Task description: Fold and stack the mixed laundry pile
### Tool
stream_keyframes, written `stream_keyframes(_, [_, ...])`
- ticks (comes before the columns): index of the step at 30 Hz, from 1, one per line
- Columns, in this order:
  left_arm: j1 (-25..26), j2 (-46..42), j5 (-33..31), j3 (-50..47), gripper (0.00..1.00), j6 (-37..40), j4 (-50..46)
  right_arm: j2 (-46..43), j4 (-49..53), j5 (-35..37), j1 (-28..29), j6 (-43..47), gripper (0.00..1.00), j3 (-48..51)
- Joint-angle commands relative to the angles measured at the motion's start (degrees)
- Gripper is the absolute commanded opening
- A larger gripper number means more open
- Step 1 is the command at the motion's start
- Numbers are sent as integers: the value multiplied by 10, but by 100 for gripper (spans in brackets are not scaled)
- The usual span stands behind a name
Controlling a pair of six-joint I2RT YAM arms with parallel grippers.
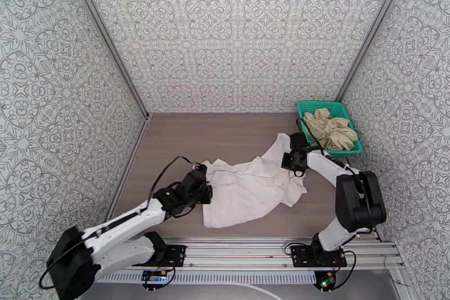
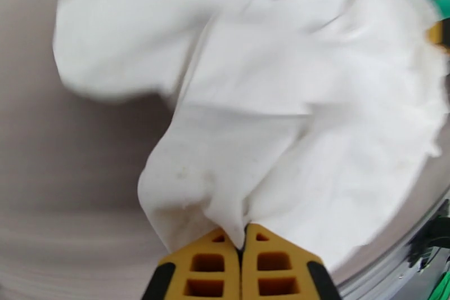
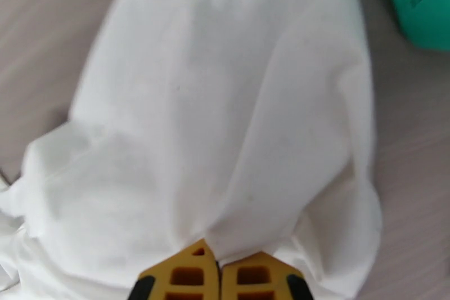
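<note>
White T-shirt (image 1: pixel 250 186): rumpled, partly spread on the table (image 1: pixel 225 138), between the two arms and toward the near edge. Left edge bunched; far right corner drawn out toward the basket (image 1: pixel 315 107). Near hem roughly straight, rest of the outline uneven and creased.

Beige garment (image 1: pixel 332 128): heaped loosely inside the teal basket, back right corner of the table, apart from the shirt.

Left gripper (image 2: pixel 243 236): at the shirt's left edge, low over the table. Yellow fingers pressed together, a fold of white cloth pinched between the tips. Cloth gathered into a ridge at the tips, fanning wider beyond. Wrist view blurred, finer detail lost.

Right gripper (image 3: pixel 218 256): at the shirt's far right corner, just beside the basket. Fingers closed on the cloth, white fabric spreading away from the tips over the table. Basket mesh at upper right of that wrist view.
</note>
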State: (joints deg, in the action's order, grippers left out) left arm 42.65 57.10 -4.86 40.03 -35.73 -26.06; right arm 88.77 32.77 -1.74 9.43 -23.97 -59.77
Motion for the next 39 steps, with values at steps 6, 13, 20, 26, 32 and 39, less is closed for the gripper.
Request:
stream_keyframes(6, [3,-63,-41,225,0,174,-92,-224,26,6,1,20,0,-98])
stream_keyframes(13, [46,-54,-64,490,0,290,-188,-327,108,25,1,49,0,-250])
stream_keyframes(20, [54,70,-131,747,0,352,-310,-305,200,28,1,82,0,-439])
stream_keyframes(26, [-216,231,98,878,0,299,-361,-189,240,18,1,98,0,-496])
stream_keyframes(32, [-339,396,212,879,0,305,-329,-46,152,-22,1,74,0,-426])
stream_keyframes(39, [-382,620,209,869,26,293,-209,213,19,-48,1,36,27,-409])
